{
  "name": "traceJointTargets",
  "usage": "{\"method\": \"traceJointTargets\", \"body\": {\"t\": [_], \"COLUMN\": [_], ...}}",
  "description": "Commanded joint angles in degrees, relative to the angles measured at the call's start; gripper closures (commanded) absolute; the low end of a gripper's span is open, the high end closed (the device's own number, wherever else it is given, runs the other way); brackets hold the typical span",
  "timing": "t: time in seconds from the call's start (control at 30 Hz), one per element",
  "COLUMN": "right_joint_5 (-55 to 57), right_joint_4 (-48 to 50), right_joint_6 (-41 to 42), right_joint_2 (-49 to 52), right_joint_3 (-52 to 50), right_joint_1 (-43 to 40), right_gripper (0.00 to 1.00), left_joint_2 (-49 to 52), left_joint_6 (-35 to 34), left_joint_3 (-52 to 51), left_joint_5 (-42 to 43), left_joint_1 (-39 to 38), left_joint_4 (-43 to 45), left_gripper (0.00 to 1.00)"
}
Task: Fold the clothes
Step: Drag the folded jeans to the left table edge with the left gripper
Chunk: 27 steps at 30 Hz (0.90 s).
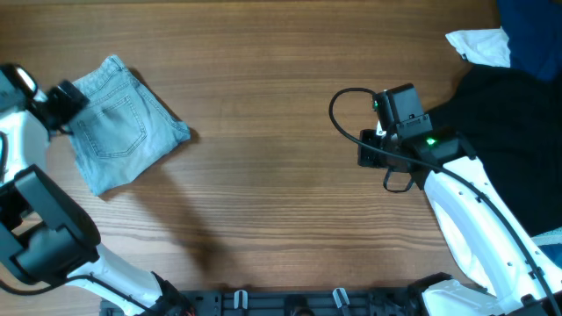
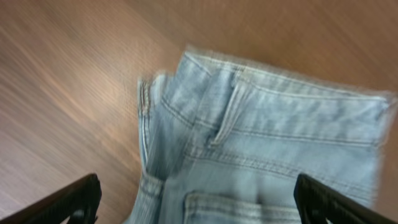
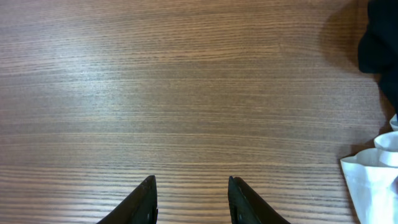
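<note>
- Seeing shorts (image 1: 118, 123) lying far left on table (image 1: 281, 53) as a compact, tilted block, one back pocket facing up.
- Finding left gripper (image 2: 198, 208) hovering at the shorts' left edge in overhead. Jaws standing wide, with only two black fingertips (image 2: 71, 200) poking in at the wrist view's lower corners.
- Not managing to tell whether those tips are touching denim: wrist view smearing, and the bottom edge cutting off any contact point.
- Reading waistband, belt loop and pocket top through that blur. Not seeing the layers underneath.
- Seeing right gripper (image 3: 191, 190) hanging over bare wood right of centre, well apart from the shorts. Jaws narrowly parted and gripping nothing, with only the tips showing.
- Losing that gripper's fingers in overhead behind the wrist camera box and looped cable.
- Noting black garment (image 1: 509, 132) at right edge, partly under the right arm and cropped by the frame.
- Noting white cloth (image 1: 481, 46) and dark blue cloth (image 1: 531, 26) in the top right corner, both cropped.
</note>
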Motion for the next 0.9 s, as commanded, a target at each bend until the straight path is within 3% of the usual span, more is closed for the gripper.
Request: {"method": "traceJointTargets", "body": {"t": [0.0, 0.13, 0.3, 0.47, 0.53, 0.87], "right_joint_5": [1.0, 1.0, 0.7, 0.7, 0.7, 0.7], "right_joint_4": [0.3, 0.8, 0.6, 0.5, 0.2, -0.3], "right_joint_6": [0.7, 0.7, 0.8, 0.8, 0.8, 0.8], "right_joint_2": [-0.1, -0.1, -0.1, -0.1, -0.1, -0.1], "right_joint_3": [0.7, 0.7, 0.7, 0.7, 0.7, 0.7], "right_joint_1": [-0.1, -0.1, -0.1, -0.1, -0.1, -0.1], "right_gripper": [0.63, 0.63, 0.63, 0.63, 0.63, 0.64], "left_joint_2": [-1.8, -2.3, 0.4, 4.0, 5.4, 6.5], "left_joint_6": [-1.6, -1.6, -1.6, -2.2, -6.3, -5.9], "left_joint_3": [9.5, 10.4, 10.4, 10.4, 10.2, 0.8], "left_joint_5": [1.6, 13.0, 12.9, 10.6, 6.6, 6.6], "left_joint_1": [-1.6, -9.7, -23.1, -30.4, -31.5, -31.0], "left_joint_4": [-7.3, -9.5, -13.1, -19.8, -23.2, -25.9], "left_gripper": [0.00, 0.01, 0.01, 0.00, 0.00, 0.00]}}
